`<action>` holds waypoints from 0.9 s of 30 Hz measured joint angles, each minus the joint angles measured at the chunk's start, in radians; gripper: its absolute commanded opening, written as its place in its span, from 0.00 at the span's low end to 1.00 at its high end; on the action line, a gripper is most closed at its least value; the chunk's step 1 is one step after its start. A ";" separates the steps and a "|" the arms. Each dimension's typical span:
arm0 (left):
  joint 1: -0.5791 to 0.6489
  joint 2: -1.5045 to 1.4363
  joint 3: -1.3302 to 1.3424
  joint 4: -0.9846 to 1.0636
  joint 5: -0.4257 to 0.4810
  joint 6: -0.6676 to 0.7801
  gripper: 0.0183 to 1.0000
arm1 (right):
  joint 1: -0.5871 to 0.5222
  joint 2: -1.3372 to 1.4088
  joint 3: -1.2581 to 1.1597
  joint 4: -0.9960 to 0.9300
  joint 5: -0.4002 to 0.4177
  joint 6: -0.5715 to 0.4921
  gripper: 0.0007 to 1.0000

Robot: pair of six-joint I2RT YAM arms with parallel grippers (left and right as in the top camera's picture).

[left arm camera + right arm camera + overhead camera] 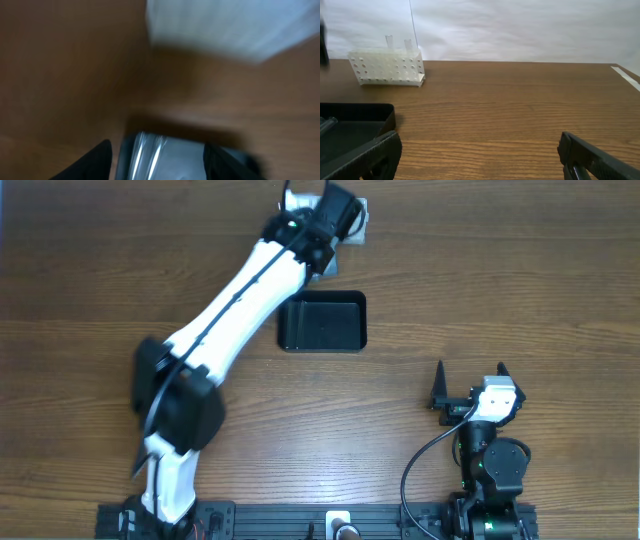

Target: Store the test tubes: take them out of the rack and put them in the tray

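Note:
The white test tube rack (pixel 358 228) stands at the table's far edge, mostly hidden in the top view by my left gripper (pixel 332 212). From the right wrist it shows as a perforated rack (pixel 387 67) with two clear tubes (pixel 408 44) upright in it. The left wrist view is blurred: my left gripper (pixel 157 162) is opening near a clear test tube (pixel 147 152), with the rack (pixel 225 25) a little beyond. The black tray (pixel 322 322) lies nearer than the rack; a glint like a tube (pixel 326 122) shows in it. My right gripper (pixel 470 385) is open over bare table at the right.
The tray's wall (pixel 357 117) stands left of my right gripper (pixel 480 170), with bare wooden table (pixel 520 100) ahead and to the right. The left arm (pixel 240 300) stretches diagonally across the table's left half.

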 measured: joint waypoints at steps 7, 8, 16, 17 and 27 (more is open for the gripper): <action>0.039 -0.284 0.010 0.270 -0.053 0.237 0.71 | 0.000 0.000 0.000 0.000 0.000 0.000 0.99; 0.055 -0.308 0.010 0.300 -0.050 0.274 0.72 | 0.000 0.000 0.000 0.000 0.000 0.000 0.99; 0.252 -0.499 -0.250 0.599 0.116 0.438 0.78 | 0.000 0.000 0.000 0.000 0.000 0.000 0.99; 0.276 -0.528 -0.303 0.634 0.140 0.446 0.78 | 0.000 0.000 0.000 0.000 0.000 0.000 0.99; 0.454 -0.974 -0.967 0.975 0.295 0.476 0.84 | 0.000 0.000 0.000 0.000 0.000 0.001 0.99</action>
